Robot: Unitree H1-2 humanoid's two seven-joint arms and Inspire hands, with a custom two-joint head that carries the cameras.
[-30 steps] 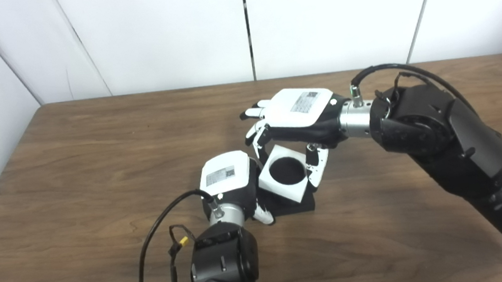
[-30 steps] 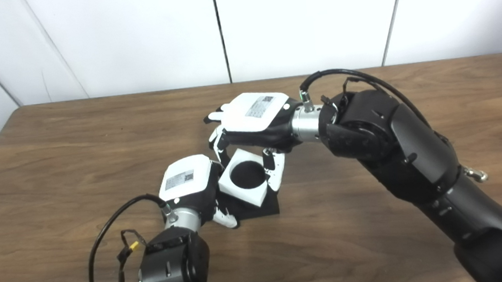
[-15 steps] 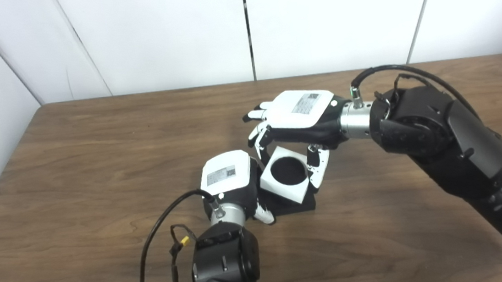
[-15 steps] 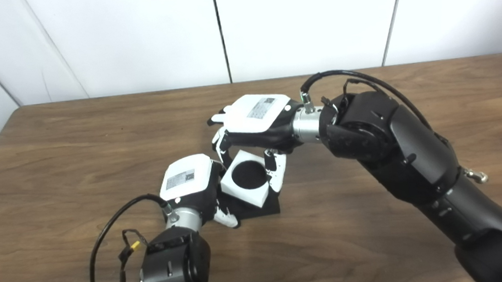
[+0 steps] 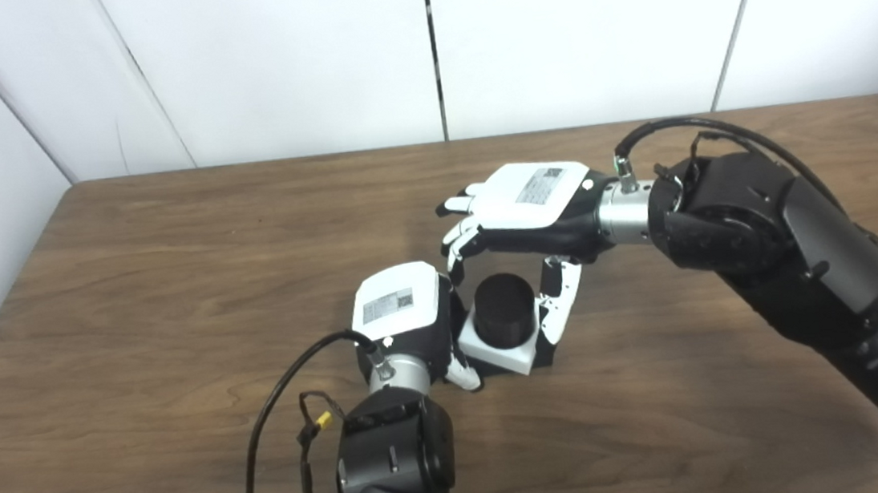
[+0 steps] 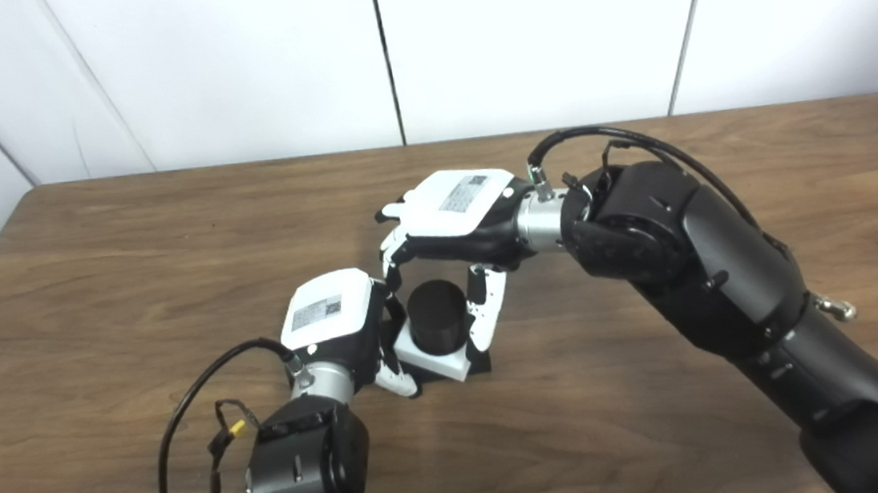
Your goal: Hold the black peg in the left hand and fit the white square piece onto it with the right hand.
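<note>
The black peg stands upright on its black base at the table's middle. The white square piece lies flat low around the peg, which sticks up through its round hole. My left hand is shut on the left side of the base and hides that edge. My right hand hovers above the peg, its fingers curled above the piece and apart from it. Its thumb hangs down beside the piece's right edge. The hand holds nothing.
The wooden table ends at a white panelled wall behind and at its left edge. A black cable loops from my left wrist over the table's front left. My right forearm crosses the right side.
The white square piece was tilted in my right hand at the peg's top; it has dropped down around the peg. My right hand let go and shifted slightly right.
</note>
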